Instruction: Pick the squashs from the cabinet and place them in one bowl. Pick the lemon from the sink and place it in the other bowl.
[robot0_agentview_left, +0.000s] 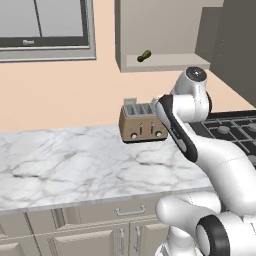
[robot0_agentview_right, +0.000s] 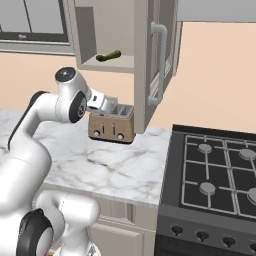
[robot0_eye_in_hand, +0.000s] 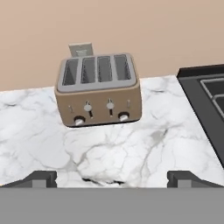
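Observation:
One dark green squash (robot0_agentview_left: 144, 55) lies on the shelf of the beige-grey cabinet (robot0_agentview_left: 165, 62), near its front edge; it also shows as the squash (robot0_agentview_right: 108, 56) inside the open cabinet (robot0_agentview_right: 87, 35). My gripper (robot0_eye_in_hand: 112, 179) is open, its two dark fingertips (robot0_eye_in_hand: 41, 178) wide apart with nothing between them. It hovers over the marble counter, pointing at the toaster, well below the cabinet shelf. The lemon, the sink and both bowls are out of view.
A brown four-slot toaster (robot0_eye_in_hand: 98, 89) stands on the marble counter (robot0_agentview_left: 75, 165) against the wall, under the cabinet. The cabinet door (robot0_agentview_right: 156, 60) hangs open beside it. A black stove (robot0_agentview_right: 215, 175) adjoins the counter on the right. A grey-framed window (robot0_agentview_left: 45, 27) is at the upper left.

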